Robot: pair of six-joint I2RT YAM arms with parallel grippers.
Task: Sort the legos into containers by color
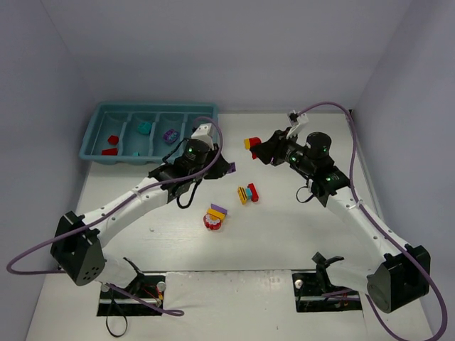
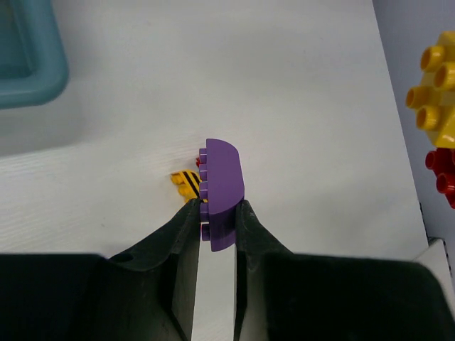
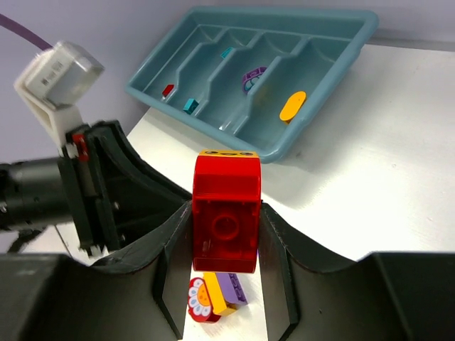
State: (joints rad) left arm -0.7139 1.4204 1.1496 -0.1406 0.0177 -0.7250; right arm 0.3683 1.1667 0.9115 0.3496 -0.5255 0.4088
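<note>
The left gripper (image 2: pixel 217 213) is clenched on a purple plastic brick with a rounded top (image 2: pixel 223 186); its two black fingers (image 2: pixel 178 234) pinch the brick's lower end, and the studded side faces the left of the wrist view; seen from overhead, this brick sits near the middle of the frame over the white table (image 1: pixel 298 234). The right gripper (image 3: pixel 226 222) is grasping a red plastic brick with a yellow top (image 3: pixel 226 202), held upright between its pads; in the overhead view it sits just right of the upper middle, near the purple brick but apart from it. The teal-blue rectangular plastic tray (image 1: pixel 94 131) lies in the upper left of the overhead view, and its four narrow compartments already hold small pieces: red pieces (image 1: pixel 110 145) in the leftmost, teal pieces (image 1: pixel 144 128) in the next, a purple piece (image 1: pixel 169 135) in the third, and an orange oval piece (image 3: pixel 292 105) in the end compartment, which the right wrist view shows; loose on the table at the centre of the overhead view lies a small stack of yellow, teal and red bricks (image 1: pixel 247 193); below and to the left of that stack sits a red round flower-like piece carrying a yellow and a purple brick (image 1: pixel 215 217), which also shows at the bottom of the right wrist view, beneath the held red brick.
</note>
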